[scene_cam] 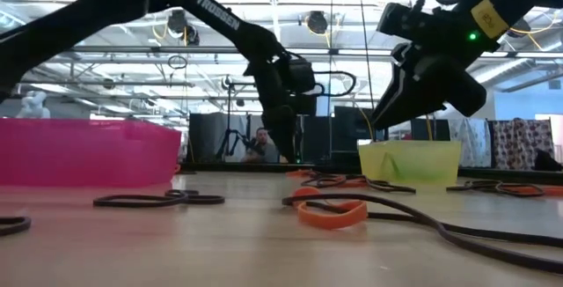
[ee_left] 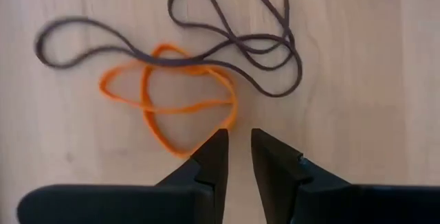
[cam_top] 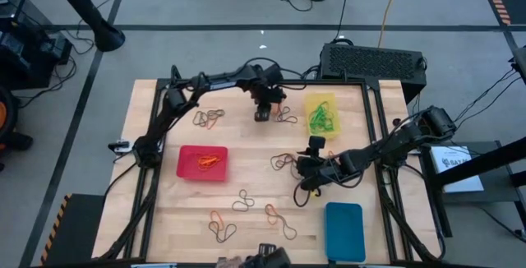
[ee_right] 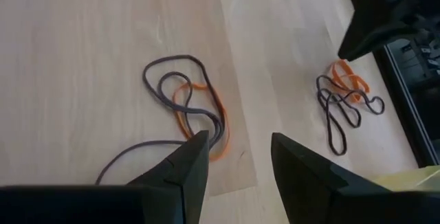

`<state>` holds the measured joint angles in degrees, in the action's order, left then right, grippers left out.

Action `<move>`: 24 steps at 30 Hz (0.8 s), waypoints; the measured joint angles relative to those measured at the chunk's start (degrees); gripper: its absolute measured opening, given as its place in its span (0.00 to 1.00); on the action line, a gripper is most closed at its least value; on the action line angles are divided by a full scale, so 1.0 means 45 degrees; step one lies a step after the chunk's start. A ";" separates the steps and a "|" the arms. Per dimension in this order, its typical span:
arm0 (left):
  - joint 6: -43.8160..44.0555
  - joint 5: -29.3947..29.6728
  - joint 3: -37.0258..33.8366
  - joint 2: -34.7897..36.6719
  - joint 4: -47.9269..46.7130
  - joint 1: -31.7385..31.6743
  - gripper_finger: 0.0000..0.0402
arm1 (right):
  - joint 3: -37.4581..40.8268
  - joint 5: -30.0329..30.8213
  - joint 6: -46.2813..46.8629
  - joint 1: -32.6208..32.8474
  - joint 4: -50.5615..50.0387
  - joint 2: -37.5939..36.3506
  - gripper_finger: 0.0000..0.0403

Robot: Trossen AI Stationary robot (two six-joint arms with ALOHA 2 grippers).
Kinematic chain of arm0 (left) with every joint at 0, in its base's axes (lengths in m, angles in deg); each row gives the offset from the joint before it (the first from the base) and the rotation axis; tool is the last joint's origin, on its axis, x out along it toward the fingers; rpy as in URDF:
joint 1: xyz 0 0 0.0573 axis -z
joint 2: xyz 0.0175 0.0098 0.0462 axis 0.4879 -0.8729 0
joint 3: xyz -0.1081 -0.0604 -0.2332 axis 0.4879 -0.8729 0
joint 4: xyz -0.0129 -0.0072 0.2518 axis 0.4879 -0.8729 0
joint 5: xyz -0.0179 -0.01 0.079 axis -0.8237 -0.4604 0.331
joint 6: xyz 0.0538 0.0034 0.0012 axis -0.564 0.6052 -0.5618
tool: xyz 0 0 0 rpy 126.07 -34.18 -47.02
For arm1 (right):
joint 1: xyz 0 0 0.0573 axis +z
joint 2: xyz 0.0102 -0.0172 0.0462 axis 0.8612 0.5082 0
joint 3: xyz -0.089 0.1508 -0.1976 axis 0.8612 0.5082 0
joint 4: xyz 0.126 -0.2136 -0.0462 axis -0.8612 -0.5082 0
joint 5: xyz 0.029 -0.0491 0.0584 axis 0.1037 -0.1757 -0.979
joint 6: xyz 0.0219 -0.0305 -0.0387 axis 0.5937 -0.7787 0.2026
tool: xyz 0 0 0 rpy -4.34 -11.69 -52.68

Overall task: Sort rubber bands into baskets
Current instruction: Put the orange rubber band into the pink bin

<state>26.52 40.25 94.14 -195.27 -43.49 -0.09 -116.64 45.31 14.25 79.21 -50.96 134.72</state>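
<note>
Reading the table (cam_top: 164, 219) from left to right in the high view, we find the red basket (cam_top: 202, 163) at the left with orange bands already inside, a loose dark-and-orange cluster (cam_top: 209, 118) behind it, more bands (cam_top: 238, 212) scattered along the near middle, the yellow basket (cam_top: 321, 113) at the far right holding green bands, and the blue basket (cam_top: 344, 231) at the near right. The left gripper (ee_left: 236, 148) hangs low over a tangle just left of the yellow basket, its jaws narrowly parted and holding nothing, tips just beside an orange band (ee_left: 172, 107) that lies interlaced with a dark band (ee_left: 227, 42). The right gripper (ee_right: 237, 152) hovers near the table centre, jaws spread and empty, over a second knot of dark and orange loops (ee_right: 185, 107). We judge the bands to be very light, limp and stretchy, lying flat on the wood, so we would pinch a single free strand away from the crossings; a lifted band may drag its neighbour along. White lettering shows on the left arm (scene_cam: 215, 12) in the low view, which we read as TROSSEN
</note>
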 joint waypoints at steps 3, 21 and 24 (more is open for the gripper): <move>-0.1328 0.0143 0.0254 -0.0150 -0.0257 -0.0117 0.17 | 0.0000 0.0002 0.0026 0.0131 -0.0007 0.0000 0.37; -0.3443 0.4475 0.0263 0.0439 -0.1279 0.0164 0.17 | 0.0000 0.0078 -0.0916 -0.0303 0.0643 0.0000 0.37; -0.2486 0.5418 0.0263 0.1142 -0.2450 -0.0170 0.17 | 0.0000 0.0079 -0.1801 -0.1137 0.1731 0.0000 0.37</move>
<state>15.33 64.63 95.32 -190.13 -54.51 -0.85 -116.64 45.67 6.14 74.10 -43.17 134.72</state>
